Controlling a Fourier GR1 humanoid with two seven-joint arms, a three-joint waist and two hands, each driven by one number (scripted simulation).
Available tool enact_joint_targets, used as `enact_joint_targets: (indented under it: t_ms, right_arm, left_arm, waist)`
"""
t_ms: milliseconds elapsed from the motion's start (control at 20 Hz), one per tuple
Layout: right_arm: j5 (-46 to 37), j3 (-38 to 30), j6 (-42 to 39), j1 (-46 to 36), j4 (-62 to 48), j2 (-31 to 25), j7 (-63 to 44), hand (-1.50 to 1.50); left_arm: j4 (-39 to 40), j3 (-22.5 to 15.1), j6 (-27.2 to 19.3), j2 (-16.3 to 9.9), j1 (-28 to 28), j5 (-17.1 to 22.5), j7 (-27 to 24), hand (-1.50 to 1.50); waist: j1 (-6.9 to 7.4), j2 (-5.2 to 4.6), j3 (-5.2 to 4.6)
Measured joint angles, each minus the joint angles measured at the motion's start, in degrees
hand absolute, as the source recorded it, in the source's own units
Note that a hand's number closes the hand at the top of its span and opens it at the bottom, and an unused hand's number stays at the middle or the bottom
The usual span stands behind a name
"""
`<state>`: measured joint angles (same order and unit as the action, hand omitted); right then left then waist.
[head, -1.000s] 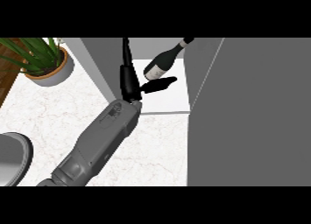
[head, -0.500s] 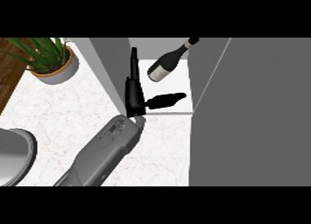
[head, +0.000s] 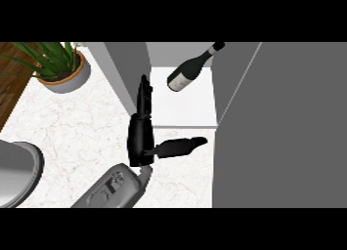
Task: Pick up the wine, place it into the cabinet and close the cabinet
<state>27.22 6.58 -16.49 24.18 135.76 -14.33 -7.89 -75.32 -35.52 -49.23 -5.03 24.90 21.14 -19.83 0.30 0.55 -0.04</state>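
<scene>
Left hand (head: 140, 139) is spread wide, fingers (head: 143, 93) straight along the cabinet's left wall (head: 129, 73), thumb pointing right toward the grey cabinet door (head: 284, 127); it holds nothing. Between wall and door lies the narrow white cabinet floor (head: 190, 110). Wine bottle (head: 192, 69) lies tilted at the back of it, well apart from the fingertips. Potted plant (head: 57, 66) stands far left on the marble counter (head: 75, 127).

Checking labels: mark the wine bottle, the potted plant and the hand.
wine bottle (head: 184, 75), head view, on its body by the label
potted plant (head: 66, 80), head view, on the pot's rim
hand (head: 138, 139), head view, on the palm
</scene>
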Motion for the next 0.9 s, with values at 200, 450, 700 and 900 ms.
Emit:
enact_joint_targets:
  t_ms: [200, 450, 700, 900]
  right_arm:
    - [-0.55, 0.00, 0.38, -0.15, 0.04, -0.88, 0.15, -1.50]
    - [-0.83, -1.64, -0.46, 0.96, 0.32, -2.72, 0.51, -1.50]
    - [-0.88, -2.37, -1.95, 0.30, 0.23, -5.04, -0.72, 1.50]
    - [-1.19, -1.28, -6.87, 0.47, -0.14, -8.39, -0.21, 1.50]
  left_arm:
    - [-9.35, -2.49, 1.03, -5.32, -6.49, -1.05, 1.84, -1.50]
    - [-19.91, -2.34, 2.51, -12.35, -13.54, -1.35, 3.94, -1.50]
    - [-28.82, -1.19, 8.09, -18.41, -20.70, 0.58, 3.24, -1.50]
    - [-33.53, 1.23, 14.19, -22.91, -24.84, 3.76, 1.89, 1.50]
  waist:
    - [0.01, 0.01, 0.00]
    - [-0.22, -0.08, 0.01]
    - [-0.25, -0.19, -0.01]
    - [-0.25, -0.20, -0.02]
